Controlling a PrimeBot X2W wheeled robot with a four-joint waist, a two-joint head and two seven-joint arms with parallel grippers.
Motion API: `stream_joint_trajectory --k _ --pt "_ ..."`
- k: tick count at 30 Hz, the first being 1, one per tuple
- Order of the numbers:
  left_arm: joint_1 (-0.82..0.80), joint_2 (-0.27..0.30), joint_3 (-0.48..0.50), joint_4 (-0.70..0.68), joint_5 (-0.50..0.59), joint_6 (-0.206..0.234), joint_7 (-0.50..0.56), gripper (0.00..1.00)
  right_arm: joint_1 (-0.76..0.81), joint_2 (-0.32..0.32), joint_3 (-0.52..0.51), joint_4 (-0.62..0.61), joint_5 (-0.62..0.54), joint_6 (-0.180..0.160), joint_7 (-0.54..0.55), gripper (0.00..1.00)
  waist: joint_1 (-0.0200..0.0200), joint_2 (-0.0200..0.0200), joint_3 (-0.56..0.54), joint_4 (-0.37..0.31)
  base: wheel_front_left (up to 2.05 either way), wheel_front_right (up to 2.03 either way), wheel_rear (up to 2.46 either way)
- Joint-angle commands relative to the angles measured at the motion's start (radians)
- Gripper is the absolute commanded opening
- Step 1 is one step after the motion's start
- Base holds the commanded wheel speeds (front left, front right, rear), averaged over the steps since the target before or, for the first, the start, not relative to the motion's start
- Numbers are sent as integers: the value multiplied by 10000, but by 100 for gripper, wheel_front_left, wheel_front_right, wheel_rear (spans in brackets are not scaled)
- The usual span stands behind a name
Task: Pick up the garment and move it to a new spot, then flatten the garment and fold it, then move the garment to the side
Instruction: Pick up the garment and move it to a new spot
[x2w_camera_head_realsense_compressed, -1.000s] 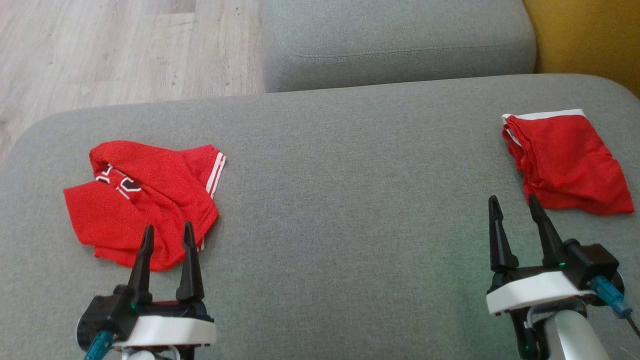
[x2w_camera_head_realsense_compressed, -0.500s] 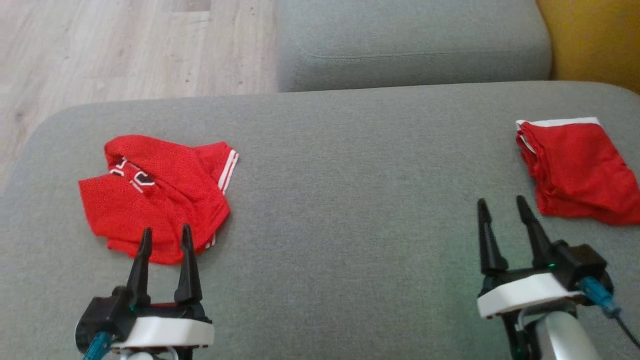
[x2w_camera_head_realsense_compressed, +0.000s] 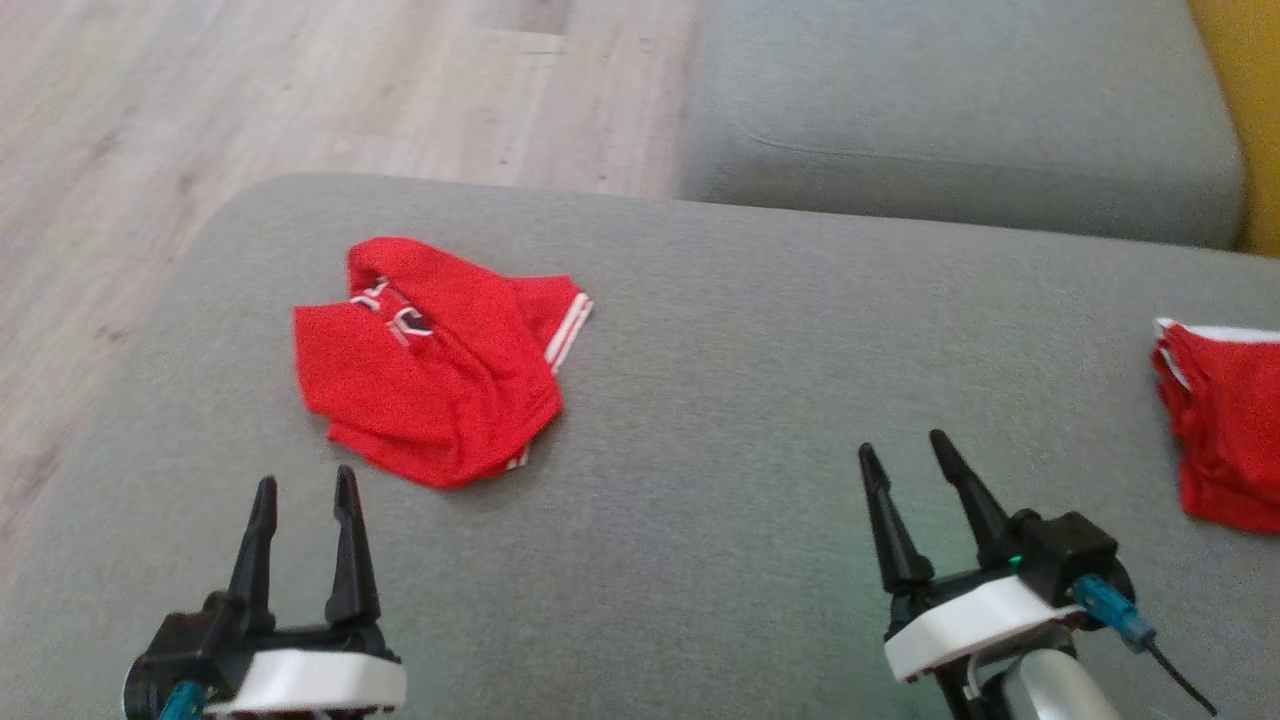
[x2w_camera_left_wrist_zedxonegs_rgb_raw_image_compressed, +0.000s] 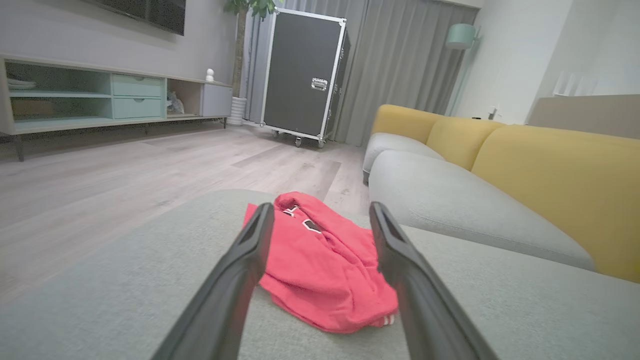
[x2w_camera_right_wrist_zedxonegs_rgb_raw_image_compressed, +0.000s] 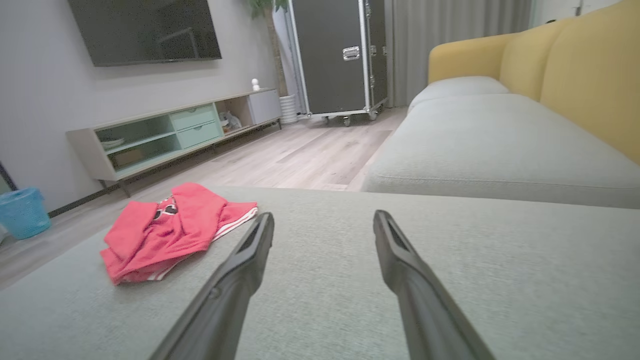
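Crumpled red garment (x2w_camera_head_realsense_compressed: 430, 370), left side: looks soft, light, floppy; pinch near hem edge. Spread, empty: left gripper (x2w_camera_head_realsense_compressed: 305, 480), right gripper (x2w_camera_head_realsense_compressed: 901, 445).

Living room — sofa (x2w_camera_left_wrist_zedxonegs_rgb_raw_image_compressed: 450, 200), television (x2w_camera_right_wrist_zedxonegs_rgb_raw_image_compressed: 145, 30), sideboard (x2w_camera_right_wrist_zedxonegs_rgb_raw_image_compressed: 165, 135)

Below left gripper (x2w_camera_head_realsense_compressed: 305, 478) and right gripper (x2w_camera_head_realsense_compressed: 901, 443): grey cushion (x2w_camera_head_realsense_compressed: 700, 400). Right of right gripper, apart from it: folded red cloth (x2w_camera_head_realsense_compressed: 1225, 430), white band at far edge. Ahead of right gripper: sofa seat (x2w_camera_head_realsense_compressed: 950, 110), yellow back (x2w_camera_left_wrist_zedxonegs_rgb_raw_image_compressed: 550, 175) to its right. Ahead-left of left gripper: wood floor (x2w_camera_head_realsense_compressed: 200, 100). Far ahead of left gripper: black wheeled case (x2w_camera_left_wrist_zedxonegs_rgb_raw_image_compressed: 300, 75), curtain (x2w_camera_left_wrist_zedxonegs_rgb_raw_image_compressed: 395, 65) behind, plant (x2w_camera_left_wrist_zedxonegs_rgb_raw_image_compressed: 250, 7) beside. Far ahead-left: cabinet (x2w_camera_left_wrist_zedxonegs_rgb_raw_image_compressed: 100, 100), teal drawers; TV (x2w_camera_right_wrist_zedxonegs_rgb_raw_image_compressed: 145, 30) above. Far left of right gripper: blue basket (x2w_camera_right_wrist_zedxonegs_rgb_raw_image_compressed: 22, 210) on floor.
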Motion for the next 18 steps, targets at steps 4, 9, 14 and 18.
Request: stream_joint_trajectory --k 4,9,14,18 --pt "-107 66 561 -209 200 -23 -95 100 -166 -24 624 -173 292 -7 -107 100 0 -1 -198 808 0 0 0" --pt "-32 66 660 -176 277 -86 -95 100 -143 -24 843 -104 481 -7 -107 100 0 -1 -266 1159 0 0 0" --pt "17 66 725 -176 302 -110 -95 100 -125 -24 942 -60 574 -7 -107 100 0 -1 -284 1280 0 0 0" --pt "32 66 771 -206 317 -115 -95 100 -138 -24 936 -64 592 -7 -107 100 0 -1 -214 1240 0 0 0"
